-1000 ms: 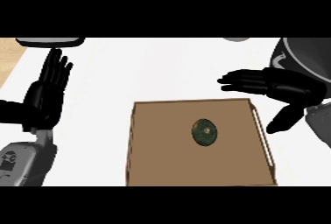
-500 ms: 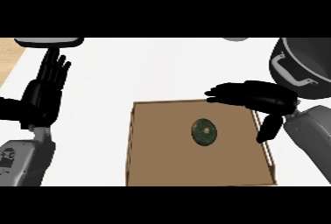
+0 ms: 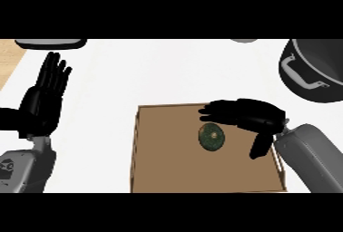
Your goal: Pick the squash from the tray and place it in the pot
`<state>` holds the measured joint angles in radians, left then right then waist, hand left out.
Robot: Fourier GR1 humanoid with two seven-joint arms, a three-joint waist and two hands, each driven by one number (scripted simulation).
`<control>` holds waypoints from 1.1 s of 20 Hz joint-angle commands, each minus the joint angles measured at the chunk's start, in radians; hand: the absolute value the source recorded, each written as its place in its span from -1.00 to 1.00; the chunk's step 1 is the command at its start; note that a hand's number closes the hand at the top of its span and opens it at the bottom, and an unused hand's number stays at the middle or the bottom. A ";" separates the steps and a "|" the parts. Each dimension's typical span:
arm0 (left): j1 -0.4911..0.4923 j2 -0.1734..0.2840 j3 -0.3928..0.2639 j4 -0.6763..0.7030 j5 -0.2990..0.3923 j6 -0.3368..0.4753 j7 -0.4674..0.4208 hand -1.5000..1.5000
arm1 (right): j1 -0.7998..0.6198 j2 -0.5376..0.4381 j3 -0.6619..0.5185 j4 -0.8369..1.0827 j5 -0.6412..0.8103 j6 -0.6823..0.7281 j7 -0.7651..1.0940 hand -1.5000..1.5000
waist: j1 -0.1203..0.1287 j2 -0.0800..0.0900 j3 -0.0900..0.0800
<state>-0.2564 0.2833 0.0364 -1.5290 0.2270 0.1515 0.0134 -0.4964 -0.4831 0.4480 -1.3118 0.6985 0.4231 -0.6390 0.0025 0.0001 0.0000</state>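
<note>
Right black hand (image 3: 244, 116) hovering, fingers spread, grasping nothing, above small dark-green round squash (image 3: 212, 137) lying mid brown tray (image 3: 144, 154). Squash looking hard, smooth, light; taking across middle seems best.

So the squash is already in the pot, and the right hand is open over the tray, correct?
Not quite. The head view shows the squash lying on the tray, not in the pot at upper right. The rest holds: the right hand is open over the tray, just above the squash.

I'm seeing a grey object (image 3: 51, 43) sitting at the white counter's (image 3: 167, 72) far left edge, another grey bit (image 3: 244, 40) peeking top centre.
</note>
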 commanded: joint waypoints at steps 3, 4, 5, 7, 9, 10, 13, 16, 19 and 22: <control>-0.043 -0.068 -0.027 0.040 -0.079 0.044 -0.015 0.00 | 0.021 0.042 -0.054 0.004 0.085 -0.008 -0.029 -1.00 | -0.002 0.000 0.000; 0.013 -0.056 -0.032 -0.034 -0.067 0.032 0.026 0.00 | 0.079 0.068 -0.017 -0.087 0.107 -0.002 0.057 -1.00 | -0.002 -0.001 0.000; -0.020 -0.021 -0.010 -0.080 -0.046 0.030 0.104 0.00 | -0.010 0.094 -0.033 0.022 0.126 0.002 0.075 -1.00 | 0.005 -0.001 0.000; -0.021 -0.019 0.020 -0.035 -0.022 -0.014 0.062 0.00 | 0.032 0.102 -0.031 0.017 0.179 -0.051 0.075 -1.00 | 0.001 0.000 0.000; -0.069 -0.026 0.023 0.004 -0.056 0.009 0.055 0.00 | 0.062 0.065 -0.056 0.036 0.198 -0.078 0.008 -1.00 | -0.003 0.000 0.000; -0.003 -0.057 0.011 0.016 -0.053 -0.015 -0.012 0.00 | -0.004 0.149 -0.056 0.131 0.216 -0.079 0.032 -1.00 | 0.003 0.001 0.000; -0.036 -0.042 0.049 0.072 -0.040 -0.053 -0.027 0.00 | 0.004 0.189 -0.062 0.117 0.244 -0.050 0.047 -1.00 | -0.001 0.001 0.000; -0.056 -0.035 0.047 0.014 -0.058 -0.035 0.041 0.00 | -0.007 0.227 -0.077 0.172 0.271 -0.089 0.011 -1.00 | 0.001 0.000 0.000; 0.033 -0.041 0.040 -0.066 -0.067 -0.034 0.045 0.00 | 0.039 0.258 -0.030 0.216 0.327 -0.151 -0.012 -1.00 | 0.004 0.000 0.000; -0.048 -0.082 0.022 -0.021 -0.089 -0.001 0.064 0.00 | -0.003 0.276 -0.067 0.307 0.348 -0.184 -0.056 -1.00 | 0.002 0.001 0.000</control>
<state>-0.2776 0.2196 0.0660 -1.5362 0.1541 0.1325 0.0462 -0.5080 -0.2337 0.3895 -1.0959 1.0084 0.3013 -0.6477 0.0048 -0.0046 -0.0048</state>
